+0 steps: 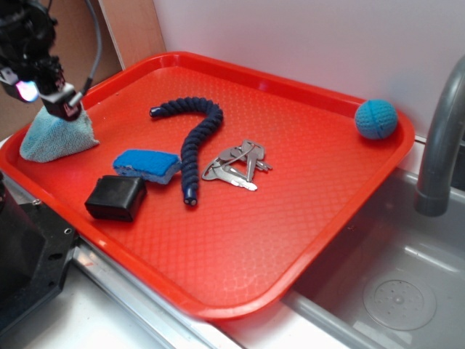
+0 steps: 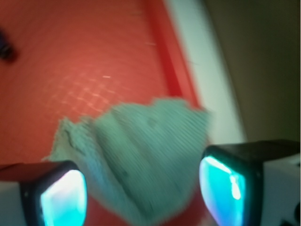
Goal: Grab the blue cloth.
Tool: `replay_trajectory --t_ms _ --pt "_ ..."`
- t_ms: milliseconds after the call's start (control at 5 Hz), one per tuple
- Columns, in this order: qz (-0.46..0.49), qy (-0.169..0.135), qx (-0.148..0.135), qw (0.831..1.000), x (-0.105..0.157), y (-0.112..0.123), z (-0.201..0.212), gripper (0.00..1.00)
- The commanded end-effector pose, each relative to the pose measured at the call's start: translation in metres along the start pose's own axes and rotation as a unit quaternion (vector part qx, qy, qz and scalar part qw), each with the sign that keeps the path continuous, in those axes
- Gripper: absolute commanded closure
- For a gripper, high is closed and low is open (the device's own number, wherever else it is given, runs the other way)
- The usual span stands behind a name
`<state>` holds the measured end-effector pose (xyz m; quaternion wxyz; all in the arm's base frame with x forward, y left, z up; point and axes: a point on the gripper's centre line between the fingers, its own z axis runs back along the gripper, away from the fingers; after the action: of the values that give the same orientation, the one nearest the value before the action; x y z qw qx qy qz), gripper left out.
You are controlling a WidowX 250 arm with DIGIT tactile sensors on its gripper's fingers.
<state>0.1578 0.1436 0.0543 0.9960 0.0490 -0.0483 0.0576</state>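
The blue cloth (image 1: 57,138) is a pale light-blue terry rag, bunched into a peak at the far left of the red tray (image 1: 305,196). My gripper (image 1: 67,107) is right at the top of that peak. In the wrist view the cloth (image 2: 141,155) lies between my two fingers, the left pad (image 2: 63,200) and the right pad (image 2: 221,188). The jaws stand wide apart, and red tray shows between the cloth and each pad. The wrist view is blurred.
On the tray lie a bright blue sponge (image 1: 147,165), a black box (image 1: 116,198), a dark blue rope (image 1: 195,142), keys (image 1: 238,166) and a teal knitted ball (image 1: 375,118). The tray rim (image 2: 169,61) is close beside the cloth. A sink and a grey faucet (image 1: 439,145) are on the right.
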Motion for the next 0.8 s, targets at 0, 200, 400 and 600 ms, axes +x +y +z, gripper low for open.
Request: replay_trajectory --t_ms 0,200,400,600 --pt "-0.072 -0.006 -0.033 0.997 -0.007 -0.013 -0.024 0.00" --pt "-0.075 0.006 -0.032 0.997 -0.010 -0.022 -0.030 0.00" --pt "-0.064 0.018 -0.024 0.998 -0.050 -0.013 -0.033 1.00" --pt "-0.063 0.035 -0.019 0.997 -0.067 -0.008 -0.040 1.00"
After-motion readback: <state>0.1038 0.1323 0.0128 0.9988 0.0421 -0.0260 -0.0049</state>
